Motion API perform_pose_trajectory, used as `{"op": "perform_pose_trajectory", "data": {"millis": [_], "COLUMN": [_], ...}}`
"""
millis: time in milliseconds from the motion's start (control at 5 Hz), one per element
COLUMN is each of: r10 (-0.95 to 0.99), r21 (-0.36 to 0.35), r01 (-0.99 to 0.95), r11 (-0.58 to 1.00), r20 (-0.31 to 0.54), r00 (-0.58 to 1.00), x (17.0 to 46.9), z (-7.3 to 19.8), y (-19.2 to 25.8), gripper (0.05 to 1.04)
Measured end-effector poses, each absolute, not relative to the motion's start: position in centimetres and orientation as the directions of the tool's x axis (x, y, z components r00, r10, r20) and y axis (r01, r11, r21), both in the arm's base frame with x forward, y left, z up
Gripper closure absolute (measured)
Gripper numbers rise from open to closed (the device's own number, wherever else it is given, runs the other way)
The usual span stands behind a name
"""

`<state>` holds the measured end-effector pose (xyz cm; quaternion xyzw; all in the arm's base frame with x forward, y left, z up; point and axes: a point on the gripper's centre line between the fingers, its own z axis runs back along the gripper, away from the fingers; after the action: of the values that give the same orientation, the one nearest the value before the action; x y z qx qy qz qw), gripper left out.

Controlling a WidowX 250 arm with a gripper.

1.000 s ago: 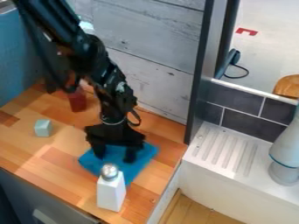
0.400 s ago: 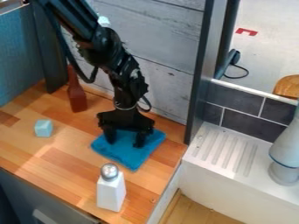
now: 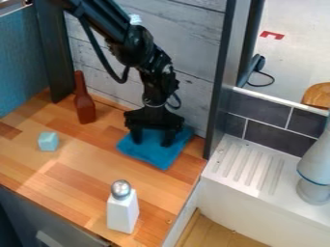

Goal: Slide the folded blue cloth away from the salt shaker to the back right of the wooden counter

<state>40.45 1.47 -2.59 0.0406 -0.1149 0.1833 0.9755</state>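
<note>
The black gripper (image 3: pixel 153 140) hangs over the back right part of the wooden counter, its two fingers spread apart and their tips down on a blue cloth (image 3: pixel 157 157). The cloth lies flat beneath it, near the back wall. In front stands a white shaker with a metal top (image 3: pixel 122 210), upright near the counter's front edge. A brown bottle (image 3: pixel 84 104) is upright at the back left, and a light blue cube (image 3: pixel 48 141) sits on the left side.
A grey plank wall (image 3: pixel 187 53) rises behind the cloth. On the right, a dark upright frame post (image 3: pixel 222 72) stands beside a white ridged drainboard (image 3: pixel 248 164), with a grey-white object (image 3: pixel 314 178) at its right end.
The gripper and the blue cloth have moved together toward the back right, away from the white shaker. The brown bottle, partly hidden by the arm before, now shows fully.
</note>
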Motion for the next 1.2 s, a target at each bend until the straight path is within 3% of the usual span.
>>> {"op": "perform_pose_trajectory", "data": {"millis": [400,600,800,1000,1200], "r10": [0.376,0.368,0.364,0.366,0.326], "r21": [0.027,0.001,-0.042,-0.075,-0.050], "r01": [-0.396,-0.388,-0.381,-0.373,-0.333], "r11": [0.918,0.921,0.923,0.925,0.942], "r20": [0.262,0.318,0.410,0.444,0.387], "r00": [0.889,0.874,0.836,0.818,0.863], "x": [40.4,39.6,38.1,35.9,32.1], "z": [-2.2,-0.2,3.1,5.4,6.4], "y": [1.0,0.4,0.5,0.4,0.4], "gripper": [0.082,0.083,0.083,0.083,0.083]}}
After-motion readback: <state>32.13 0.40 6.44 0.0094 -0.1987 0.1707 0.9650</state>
